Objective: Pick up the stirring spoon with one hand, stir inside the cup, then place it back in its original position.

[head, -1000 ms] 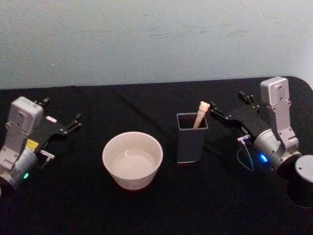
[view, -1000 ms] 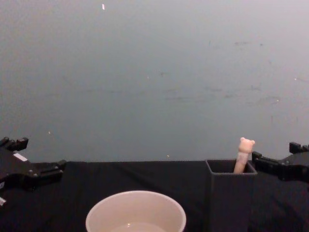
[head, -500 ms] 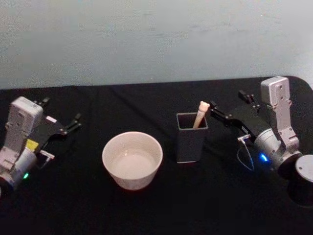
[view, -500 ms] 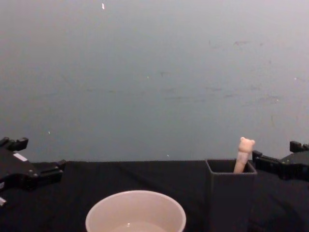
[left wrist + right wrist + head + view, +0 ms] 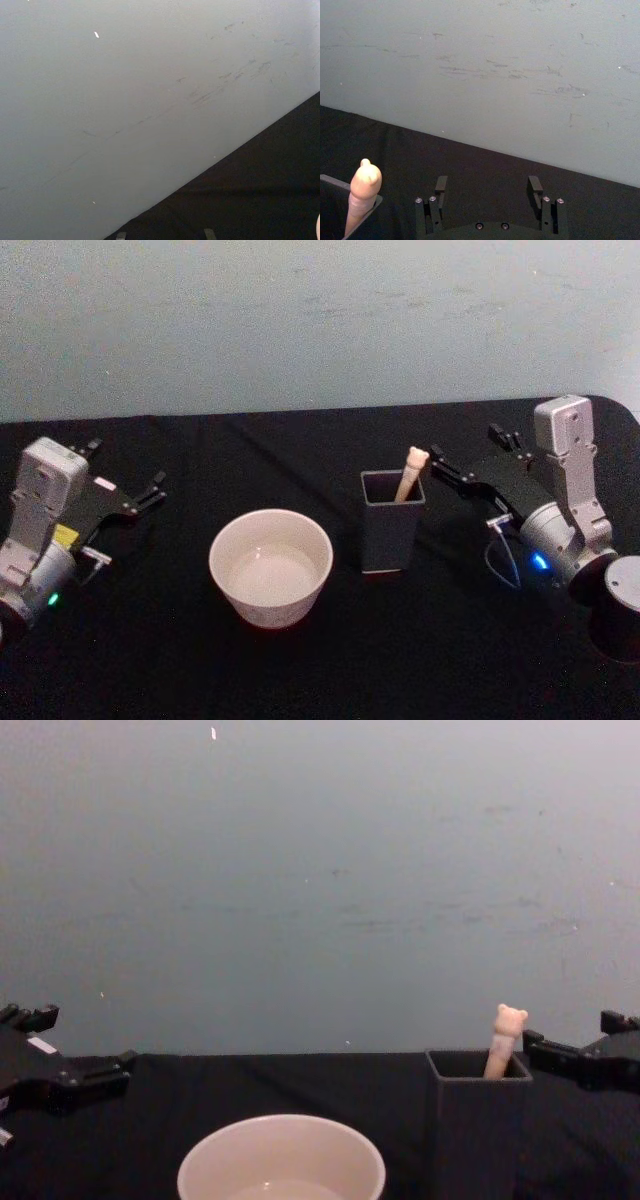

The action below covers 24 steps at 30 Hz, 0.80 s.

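Observation:
The stirring spoon [image 5: 411, 473] stands in the dark grey square holder [image 5: 390, 530], leaning on its far right corner, its cream bear-head handle [image 5: 507, 1032] sticking out above the rim. The bowl is hidden inside. The wide cream cup [image 5: 270, 565] sits left of the holder. My right gripper [image 5: 466, 442] hovers just right of the handle, open and empty. In the right wrist view the handle [image 5: 364, 187] lies off to one side of the open right gripper [image 5: 488, 186], apart from it. My left gripper [image 5: 127, 462] rests open at the table's far left.
A black cloth covers the table [image 5: 300, 670]. A plain pale wall [image 5: 320, 320] rises behind it. The dark round base joint with a grey top [image 5: 620, 605] at the right edge is part of my right arm. Bare cloth lies between the cup and my left arm.

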Available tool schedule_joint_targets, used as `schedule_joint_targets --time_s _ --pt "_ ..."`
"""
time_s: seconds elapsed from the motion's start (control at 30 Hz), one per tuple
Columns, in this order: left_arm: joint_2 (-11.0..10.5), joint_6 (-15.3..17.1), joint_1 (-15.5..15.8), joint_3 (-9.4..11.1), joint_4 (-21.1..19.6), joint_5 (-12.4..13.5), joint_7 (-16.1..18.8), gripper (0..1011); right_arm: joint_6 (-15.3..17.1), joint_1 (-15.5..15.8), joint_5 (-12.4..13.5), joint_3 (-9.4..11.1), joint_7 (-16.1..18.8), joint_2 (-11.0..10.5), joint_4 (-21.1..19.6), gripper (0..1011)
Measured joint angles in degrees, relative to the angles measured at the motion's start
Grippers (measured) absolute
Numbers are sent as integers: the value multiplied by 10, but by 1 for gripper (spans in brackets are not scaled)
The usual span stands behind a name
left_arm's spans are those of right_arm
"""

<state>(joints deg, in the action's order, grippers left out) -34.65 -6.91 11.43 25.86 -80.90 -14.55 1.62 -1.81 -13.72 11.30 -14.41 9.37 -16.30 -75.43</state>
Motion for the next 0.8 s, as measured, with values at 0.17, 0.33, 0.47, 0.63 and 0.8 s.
schedule_joint_targets --time_s 0.17,0.33,0.47,0.63,0.8 --pt "0 0 0 0 0 0 0 1001 0 0 0 0 0 0 0 1002" --pt "0 0 0 0 0 0 0 1001 0 0 1 0 0 0 0 1003" --pt "0 0 0 0 0 0 0 1001 0 0 1 0 0 0 0 1003" --pt "0 0 0 0 0 0 0 1001 0 0 1 0 0 0 0 1003" --pt "0 0 0 0 0 0 0 1001 0 0 1 0 0 0 0 1003"
